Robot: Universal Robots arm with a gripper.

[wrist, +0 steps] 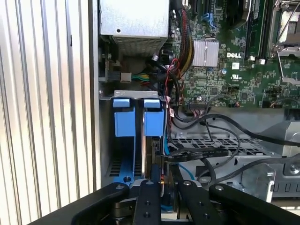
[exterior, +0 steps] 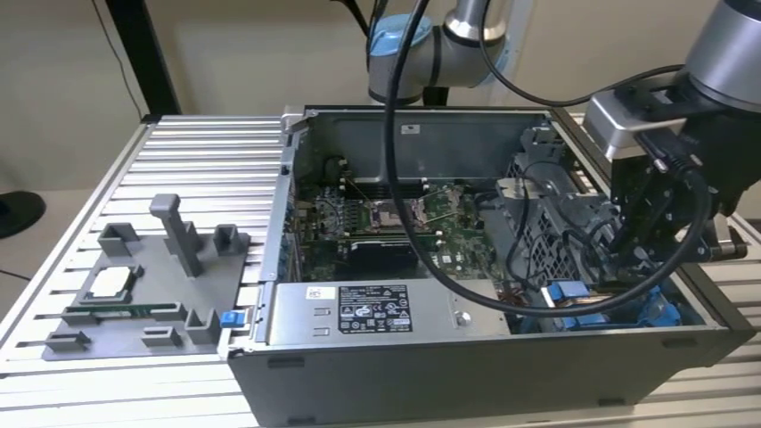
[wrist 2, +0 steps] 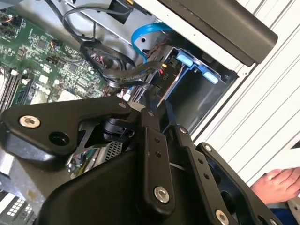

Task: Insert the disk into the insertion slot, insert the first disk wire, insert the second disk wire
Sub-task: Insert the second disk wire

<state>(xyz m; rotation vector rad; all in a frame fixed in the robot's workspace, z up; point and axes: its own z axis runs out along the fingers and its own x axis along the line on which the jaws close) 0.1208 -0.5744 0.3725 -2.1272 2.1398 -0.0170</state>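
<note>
The gripper (wrist: 165, 174), fingers slightly apart near a black wire (wrist: 187, 153), should press squarely beside the disk (wrist: 151, 154).

A robotics lab: an opened computer case (exterior: 476, 294) on a ribbed aluminium workbench (exterior: 202, 169).

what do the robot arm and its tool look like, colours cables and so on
In the exterior view the arm is silver-grey tubing with a light blue joint cap and loose black cables looping past it. A pale grey block sits at the wrist. In both wrist views the tool is matte black, built of flat bar links joined by round silver bolts.
</note>
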